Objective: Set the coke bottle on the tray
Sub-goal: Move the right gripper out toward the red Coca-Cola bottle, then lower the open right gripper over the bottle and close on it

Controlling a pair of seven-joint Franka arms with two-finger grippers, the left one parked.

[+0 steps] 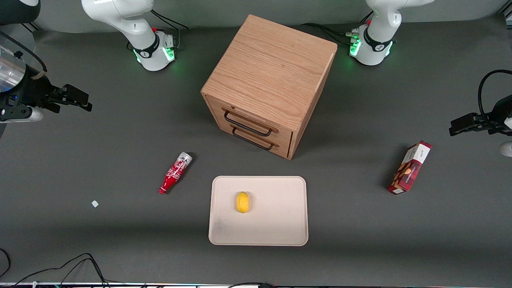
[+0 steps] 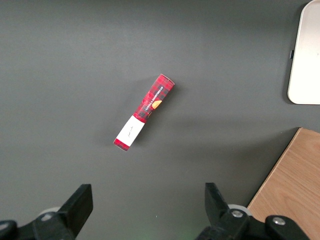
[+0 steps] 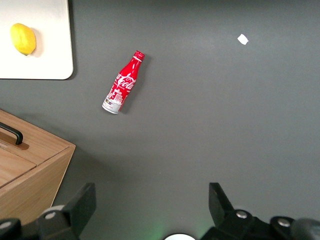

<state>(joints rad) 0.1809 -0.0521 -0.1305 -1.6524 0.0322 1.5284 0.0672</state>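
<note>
Coke bottle [image 1: 175, 173], front view: lying flat on the table beside the tray [image 1: 280, 232], which holds a lemon [image 1: 242, 202]; neck end nearer the camera. The gripper [image 1: 78, 100] hovers well apart, toward the working arm's end. Right wrist view: bottle [image 3: 123, 89] lies oblique ahead of the spread, empty fingers [image 3: 80, 207]

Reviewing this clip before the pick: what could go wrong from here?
The slim red coke bottle lies on its side on the table, so it may roll when the open gripper, hovering well off toward the working arm's end, closes on it. The flat beige tray already holds a small yellow lemon; a careless placement could knock it. The wooden drawer cabinet stands close to the path.
</note>
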